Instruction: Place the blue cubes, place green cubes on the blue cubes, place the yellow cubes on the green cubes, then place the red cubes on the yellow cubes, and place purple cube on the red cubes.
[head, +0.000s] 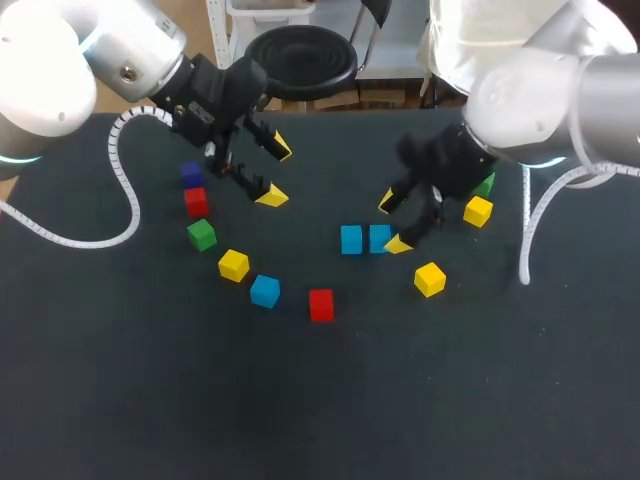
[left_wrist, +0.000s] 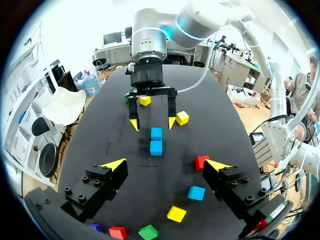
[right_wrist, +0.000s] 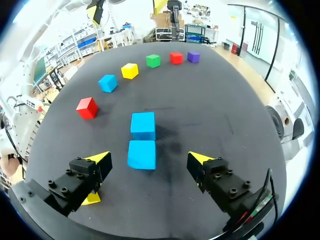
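Two blue cubes (head: 351, 239) lie close side by side at table centre, judged the base for the green layer. The right gripper (head: 392, 222) hovers wide open and empty just right of them. The left gripper (head: 277, 172), also wide and empty, hangs far-left near the loose cubes, a third blue cube (head: 265, 290) among them.

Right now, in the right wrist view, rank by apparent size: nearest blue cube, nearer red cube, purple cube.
Largest: nearest blue cube.
Then: nearer red cube.
Smallest: purple cube.
Nearness to the camera sets this order; true sizes may match.
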